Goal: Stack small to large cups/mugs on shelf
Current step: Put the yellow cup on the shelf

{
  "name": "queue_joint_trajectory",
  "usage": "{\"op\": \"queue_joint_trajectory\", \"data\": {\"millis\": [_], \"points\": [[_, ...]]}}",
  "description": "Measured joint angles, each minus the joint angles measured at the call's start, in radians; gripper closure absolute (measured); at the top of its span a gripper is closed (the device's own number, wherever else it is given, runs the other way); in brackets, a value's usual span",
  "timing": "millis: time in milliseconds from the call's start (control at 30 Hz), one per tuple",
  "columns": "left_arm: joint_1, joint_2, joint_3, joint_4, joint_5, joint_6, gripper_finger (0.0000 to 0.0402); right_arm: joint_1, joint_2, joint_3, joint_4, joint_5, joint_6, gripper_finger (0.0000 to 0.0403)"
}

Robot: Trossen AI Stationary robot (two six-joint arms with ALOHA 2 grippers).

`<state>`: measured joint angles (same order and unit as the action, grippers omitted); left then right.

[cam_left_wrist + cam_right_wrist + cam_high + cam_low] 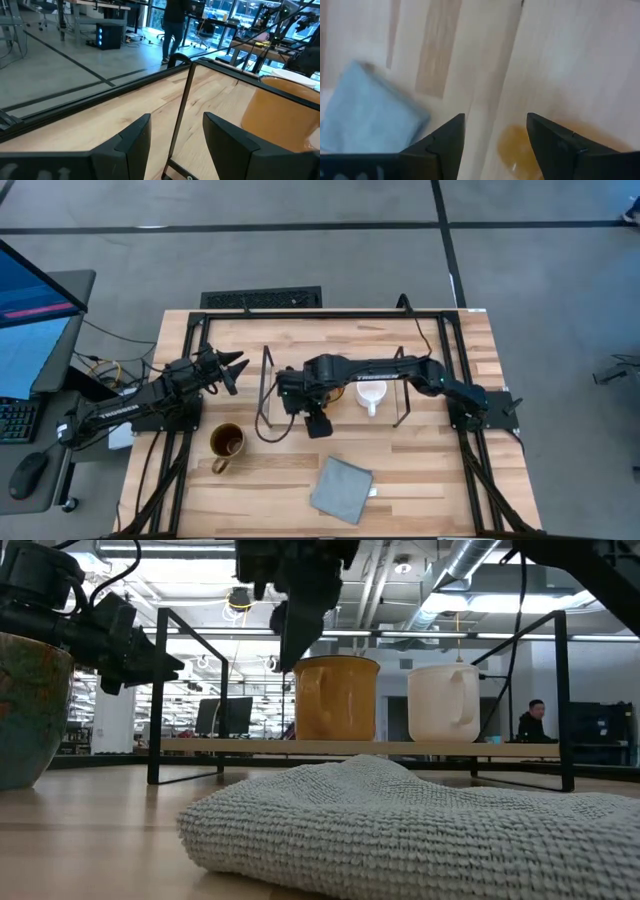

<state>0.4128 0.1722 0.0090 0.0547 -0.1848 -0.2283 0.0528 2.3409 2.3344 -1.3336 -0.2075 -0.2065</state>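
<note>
The amber glass mug (336, 698) and the small white mug (445, 702) stand upright side by side on the low wooden shelf (250, 747). In the high view the white mug (372, 395) shows, but my right arm hides the amber one. The brownish-tan mug (227, 442) stands on the table near the shelf's left end. My right gripper (295, 635) hangs open and empty in front and to the left of the amber mug, fingers pointing down (495, 130). My left gripper (235, 370) is open and empty, level, by the shelf's left wire frame (181, 100).
A grey-blue knitted cloth (340, 488) lies on the table near the front edge. The shelf's black wire frames (403, 385) stand at both short ends. A person stands in the room beyond the table (535, 720).
</note>
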Motion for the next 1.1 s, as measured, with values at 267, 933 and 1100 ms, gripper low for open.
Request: {"op": "queue_joint_trajectory", "data": {"millis": [267, 933, 1100], "points": [[0.0, 0.004, 0.0, 0.0, 0.001, 0.006, 0.023, -0.001, 0.004, -0.002, -0.059, 0.041, 0.025, 0.017], [0.0, 0.005, 0.0, 0.0, 0.002, 0.006, 0.023, -0.001, 0.004, -0.002, -0.185, 0.053, 0.025, 0.017], [0.0, 0.004, 0.0, 0.0, 0.002, 0.006, 0.023, 0.0, 0.004, -0.002, -0.185, 0.052, 0.025, 0.017]]}}
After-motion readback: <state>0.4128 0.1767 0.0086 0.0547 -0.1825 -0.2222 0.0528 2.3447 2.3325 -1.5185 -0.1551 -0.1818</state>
